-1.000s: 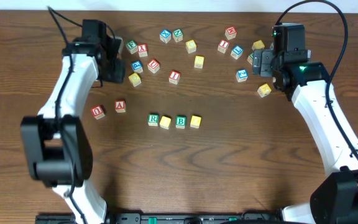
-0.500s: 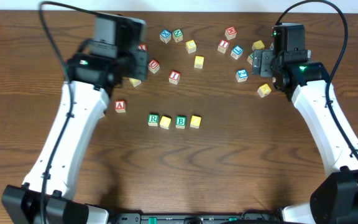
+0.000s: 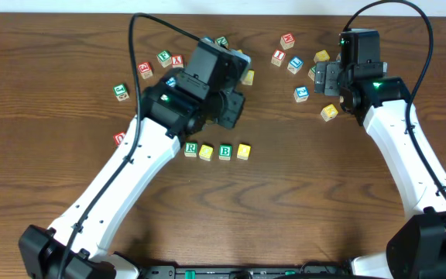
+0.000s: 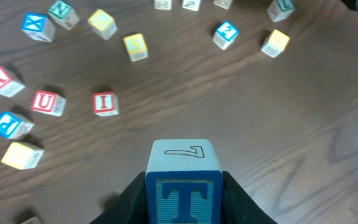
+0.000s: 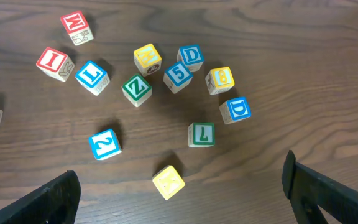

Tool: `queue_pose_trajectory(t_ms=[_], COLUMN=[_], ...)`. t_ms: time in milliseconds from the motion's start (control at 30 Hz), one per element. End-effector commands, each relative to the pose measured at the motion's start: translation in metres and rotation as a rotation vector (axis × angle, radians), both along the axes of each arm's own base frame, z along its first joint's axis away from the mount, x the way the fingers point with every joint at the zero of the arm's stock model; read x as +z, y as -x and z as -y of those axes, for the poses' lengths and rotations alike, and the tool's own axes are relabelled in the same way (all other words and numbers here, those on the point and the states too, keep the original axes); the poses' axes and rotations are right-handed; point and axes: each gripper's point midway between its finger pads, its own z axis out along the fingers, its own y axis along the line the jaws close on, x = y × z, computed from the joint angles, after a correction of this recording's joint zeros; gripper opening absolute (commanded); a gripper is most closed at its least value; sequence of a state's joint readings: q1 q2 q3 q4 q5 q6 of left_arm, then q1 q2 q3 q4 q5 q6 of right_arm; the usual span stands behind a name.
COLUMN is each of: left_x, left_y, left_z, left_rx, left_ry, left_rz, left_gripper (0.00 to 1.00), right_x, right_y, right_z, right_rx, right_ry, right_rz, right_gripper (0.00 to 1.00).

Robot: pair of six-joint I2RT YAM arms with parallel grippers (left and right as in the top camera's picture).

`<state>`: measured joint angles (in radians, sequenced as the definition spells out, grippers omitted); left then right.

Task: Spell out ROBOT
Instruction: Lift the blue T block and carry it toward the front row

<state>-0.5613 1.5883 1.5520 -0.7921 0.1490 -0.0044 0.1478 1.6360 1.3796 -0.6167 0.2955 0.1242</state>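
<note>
A row lies mid-table: green R cube (image 3: 191, 147), plain yellow cube (image 3: 206, 152), green B cube (image 3: 224, 151), and a second yellow cube (image 3: 243, 151). My left gripper (image 3: 232, 108) hovers just beyond this row. In the left wrist view that gripper (image 4: 183, 200) is shut on the blue T cube (image 4: 183, 186), held above the bare wood with the T facing the camera. The arm hides the T cube from overhead. At the right, my right gripper (image 3: 322, 77) is open; its jaws (image 5: 182, 186) stand wide over a loose yellow cube (image 5: 168, 182) and hold nothing.
Loose letter cubes lie scattered at the back. A red I (image 4: 105, 103) and red U (image 4: 47, 102) lie ahead of the left gripper. A cluster under the right gripper includes a blue 2 (image 5: 104, 144) and green L (image 5: 201, 134). More cubes (image 3: 120, 91) lie far left.
My left arm has swung from the far left of the table rightward to the middle, just beyond the row. The right arm has not moved.
</note>
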Motion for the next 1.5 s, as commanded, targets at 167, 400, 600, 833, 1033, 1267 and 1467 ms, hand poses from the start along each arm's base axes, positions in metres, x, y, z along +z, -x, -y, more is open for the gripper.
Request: queue_pose_trajectory(t_ms=[167, 400, 600, 833, 1033, 1267, 1467], left_x=[-0.062, -0.083, -0.081, -0.081, -0.081, -0.079, -0.085], left_y=[0.005, 0.014, 0.018, 0.019, 0.019, 0.016, 0.014], left_z=[0.030, 0.050, 0.061, 0.063, 0.063, 0.066, 0.069], left_rx=[-0.025, -0.058, -0.069, -0.072, -0.059, -0.046, -0.033], left_ry=[-0.066, -0.086, -0.070, -0.070, -0.063, -0.045, -0.042], left_rz=[-0.146, -0.182, -0.172, -0.174, -0.179, -0.172, -0.180], left_gripper=[0.19, 0.19, 0.19, 0.19, 0.19, 0.19, 0.19], right_x=[0.005, 0.006, 0.007, 0.009, 0.009, 0.009, 0.009], right_y=[-0.002, -0.003, -0.003, -0.003, -0.003, -0.003, -0.003], right_z=[0.008, 0.024, 0.035, 0.048, 0.053, 0.053, 0.053], right_rx=[-0.017, -0.053, -0.078, -0.095, -0.105, -0.105, -0.105], right_ry=[0.021, 0.027, 0.028, 0.054, 0.053, 0.053, 0.052], right_rz=[0.012, 0.017, 0.020, 0.024, 0.024, 0.024, 0.024], right_gripper=[0.99, 0.99, 0.99, 0.99, 0.99, 0.99, 0.99])
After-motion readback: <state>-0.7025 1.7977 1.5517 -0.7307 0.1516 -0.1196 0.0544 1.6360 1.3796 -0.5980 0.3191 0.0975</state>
